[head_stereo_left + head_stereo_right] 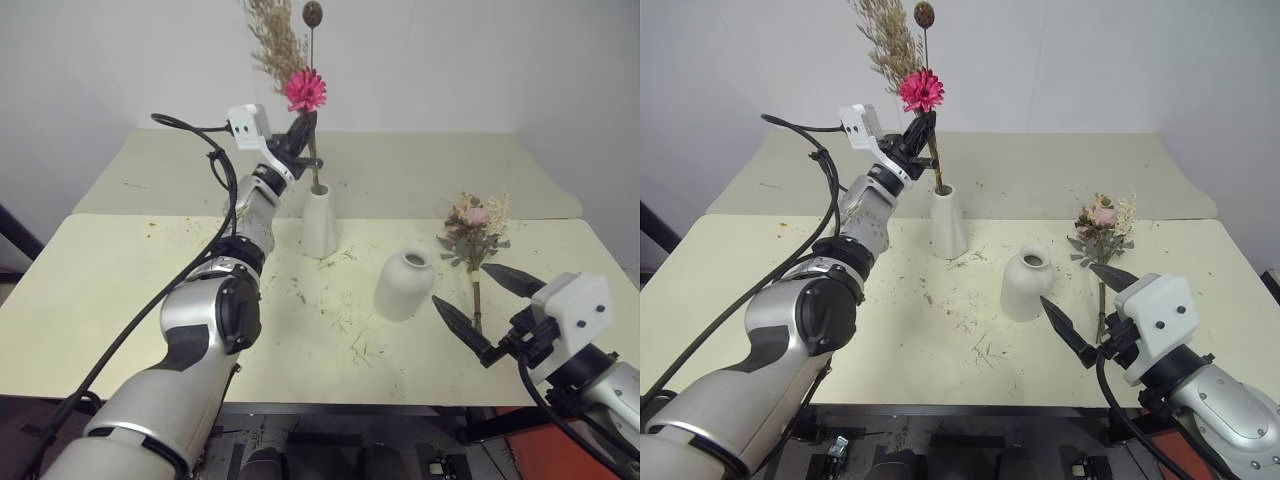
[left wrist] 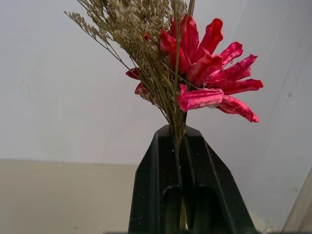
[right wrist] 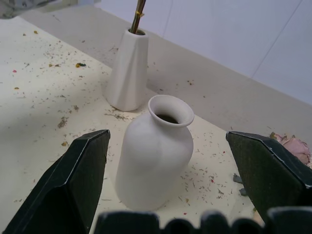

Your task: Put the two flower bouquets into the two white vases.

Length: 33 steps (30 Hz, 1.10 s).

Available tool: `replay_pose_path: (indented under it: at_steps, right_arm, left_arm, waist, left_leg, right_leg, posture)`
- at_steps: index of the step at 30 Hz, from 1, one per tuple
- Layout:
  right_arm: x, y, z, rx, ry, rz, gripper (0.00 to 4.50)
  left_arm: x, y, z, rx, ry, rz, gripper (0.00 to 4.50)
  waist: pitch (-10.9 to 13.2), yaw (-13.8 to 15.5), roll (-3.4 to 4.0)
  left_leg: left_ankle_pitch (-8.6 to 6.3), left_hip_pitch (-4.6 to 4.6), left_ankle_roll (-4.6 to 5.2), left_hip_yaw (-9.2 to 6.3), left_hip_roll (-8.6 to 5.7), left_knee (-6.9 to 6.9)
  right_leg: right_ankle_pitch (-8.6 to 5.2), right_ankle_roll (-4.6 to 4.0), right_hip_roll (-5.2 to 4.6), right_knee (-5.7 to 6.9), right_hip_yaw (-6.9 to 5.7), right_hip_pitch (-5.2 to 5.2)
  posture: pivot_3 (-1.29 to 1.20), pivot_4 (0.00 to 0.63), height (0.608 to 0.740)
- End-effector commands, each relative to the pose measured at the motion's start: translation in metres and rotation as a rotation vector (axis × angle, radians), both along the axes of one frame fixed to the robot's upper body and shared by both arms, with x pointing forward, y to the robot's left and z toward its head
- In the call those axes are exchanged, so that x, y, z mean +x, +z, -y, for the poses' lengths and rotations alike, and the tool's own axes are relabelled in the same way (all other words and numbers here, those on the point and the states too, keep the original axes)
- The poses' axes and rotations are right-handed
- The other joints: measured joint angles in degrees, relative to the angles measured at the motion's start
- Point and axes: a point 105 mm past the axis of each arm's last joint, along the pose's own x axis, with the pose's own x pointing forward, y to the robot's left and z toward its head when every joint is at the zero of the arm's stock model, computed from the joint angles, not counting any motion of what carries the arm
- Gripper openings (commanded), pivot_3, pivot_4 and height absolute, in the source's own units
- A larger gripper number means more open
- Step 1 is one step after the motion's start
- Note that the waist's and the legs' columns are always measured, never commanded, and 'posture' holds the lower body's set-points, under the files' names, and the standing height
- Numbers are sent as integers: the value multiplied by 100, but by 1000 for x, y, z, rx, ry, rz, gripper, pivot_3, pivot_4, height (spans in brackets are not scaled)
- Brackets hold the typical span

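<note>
Rose bouquet (image 1: 475, 240) lies flat near the tabletop's (image 1: 120, 300) right edge, stems toward the released right pincer (image 1: 478, 305); left pincer (image 1: 303, 135) grasps the daisy bouquet (image 1: 300, 70).

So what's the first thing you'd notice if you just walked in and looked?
The bright pink daisy bouquet sticks up high at the back of the table, its stems in the tall white vase and the left hand shut on them. The rose bouquet lies flat on the right, beside the empty round vase, with the right hand wide open nearby.
</note>
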Motion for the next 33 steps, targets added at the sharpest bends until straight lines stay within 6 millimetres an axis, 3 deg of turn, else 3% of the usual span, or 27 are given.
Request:
replay_pose_path:
  at_steps: [1, 11, 17, 21, 31, 33]
  right_arm:
    - [-5, 12, 0, -13, -8, 68, 4500]
    - [-4, 12, 2, -13, -16, 69, 4500]
    - [-2, 11, 4, -24, -19, 64, 4500]
    - [0, 9, 4, -32, -18, 58, 4500]
    - [5, 10, 8, -48, -11, 61, 4500]
    - [5, 9, 8, -50, -9, 56, 4500]
  left_arm:
    - [-4, 5, 5, 33, -10, 52, 14]
    - [-7, -8, 17, 163, -3, 82, 14]
    - [-8, -7, 14, 172, -4, 92, 14]
    - [-10, -9, 9, 154, -37, 96, 1053]
    - [-13, -36, 0, 269, -108, 58, 4240]
    - [-13, -39, -7, 289, -123, 41, 4466]
  waist:
    - [0, 2, 0]
    - [0, 1, 0]
    - [0, 0, 0]
    - [0, -3, 0]
    - [-1, -2, 1]
    - [-1, -2, 2]
  left_leg:
    - [0, 0, 0, 0, 0, 0]
    - [0, 0, 0, 0, 0, 0]
    - [0, 0, 0, 0, 0, 0]
    - [0, 0, 0, 0, 0, 0]
    - [0, 0, 1, 0, 0, 0]
    - [0, 0, 1, 0, 0, 0]
  right_leg:
    - [0, 0, 0, 0, 0, 0]
    - [0, 0, 0, 0, 0, 0]
    - [0, 0, 0, 0, 1, 0]
    - [0, 0, 0, 1, 1, 0]
    - [0, 0, 1, 2, 1, 0]
    - [0, 0, 1, 4, 1, 0]
  posture:
    - [0, 150, 740]
    - [0, 150, 740]
    - [0, 150, 740]
    - [0, 150, 740]
    - [0, 150, 740]
    - [0, 150, 740]
